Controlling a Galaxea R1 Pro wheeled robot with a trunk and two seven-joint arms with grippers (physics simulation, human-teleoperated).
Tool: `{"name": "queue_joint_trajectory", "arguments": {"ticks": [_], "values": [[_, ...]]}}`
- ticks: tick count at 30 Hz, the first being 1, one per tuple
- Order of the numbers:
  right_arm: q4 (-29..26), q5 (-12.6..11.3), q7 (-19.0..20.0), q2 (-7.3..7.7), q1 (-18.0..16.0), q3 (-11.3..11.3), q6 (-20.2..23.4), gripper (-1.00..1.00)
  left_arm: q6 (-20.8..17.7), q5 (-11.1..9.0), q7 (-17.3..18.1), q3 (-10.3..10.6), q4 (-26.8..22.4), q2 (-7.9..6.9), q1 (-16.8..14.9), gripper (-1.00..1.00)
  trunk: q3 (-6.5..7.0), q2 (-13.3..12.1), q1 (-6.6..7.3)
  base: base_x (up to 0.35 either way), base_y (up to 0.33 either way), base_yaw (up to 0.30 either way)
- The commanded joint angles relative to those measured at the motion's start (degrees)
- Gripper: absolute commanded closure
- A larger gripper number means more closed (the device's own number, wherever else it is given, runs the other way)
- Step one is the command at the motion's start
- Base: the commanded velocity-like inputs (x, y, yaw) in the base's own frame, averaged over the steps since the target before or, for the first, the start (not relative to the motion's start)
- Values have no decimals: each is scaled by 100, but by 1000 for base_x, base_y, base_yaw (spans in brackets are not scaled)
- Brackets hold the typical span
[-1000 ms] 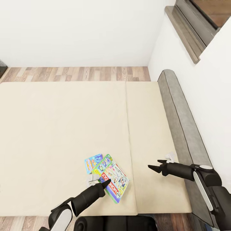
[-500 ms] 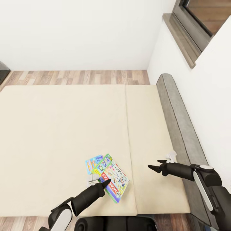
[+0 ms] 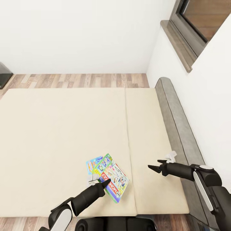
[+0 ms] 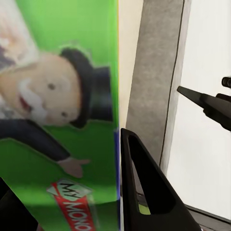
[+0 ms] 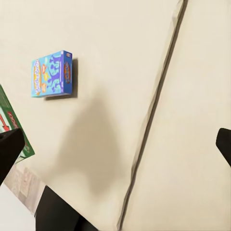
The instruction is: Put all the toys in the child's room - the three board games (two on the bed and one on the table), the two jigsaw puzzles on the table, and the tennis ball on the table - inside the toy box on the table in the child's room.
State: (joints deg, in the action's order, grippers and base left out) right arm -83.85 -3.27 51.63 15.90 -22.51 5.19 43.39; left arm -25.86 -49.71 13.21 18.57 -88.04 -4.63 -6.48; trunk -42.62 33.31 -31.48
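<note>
Holding the green-and-white board game (image 3: 114,182) by its near edge, the left gripper (image 3: 98,181) sits at the lower middle of the head view. Its dark finger (image 4: 151,192) presses along the box's side in the left wrist view, so the pincer appears closed on the box. The right wrist view shows the box's green corner raised off the mattress, likely tilted so it can be carried off flat and clear of the sheet.

The blue board game (image 3: 93,163) lies flat on the beige bed (image 3: 64,128) just above and left of the held one in the head view, its edge tucked behind it; the right wrist view shows the blue box (image 5: 52,73) apart from the green corner, so the overlap is probably only apparent.

The right gripper (image 3: 154,168) hovers at the lower right of the head view over bare mattress, fingers spread and holding nothing, seemingly kept aside for the second box.
</note>
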Motion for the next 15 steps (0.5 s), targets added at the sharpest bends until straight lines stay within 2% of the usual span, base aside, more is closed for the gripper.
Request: {"name": "queue_joint_trajectory", "arguments": {"ticks": [1,15], "values": [[-3,-32,2,1,-2,3,47,-100,-27,-39,-5,1,-3,-3,-2,100,23,-36,20,0,0,0],[-35,-30,18,1,0,5,47,-100,-25,-31,-9,-3,-3,-3,-2,100,405,-598,328,0,0,0]]}}
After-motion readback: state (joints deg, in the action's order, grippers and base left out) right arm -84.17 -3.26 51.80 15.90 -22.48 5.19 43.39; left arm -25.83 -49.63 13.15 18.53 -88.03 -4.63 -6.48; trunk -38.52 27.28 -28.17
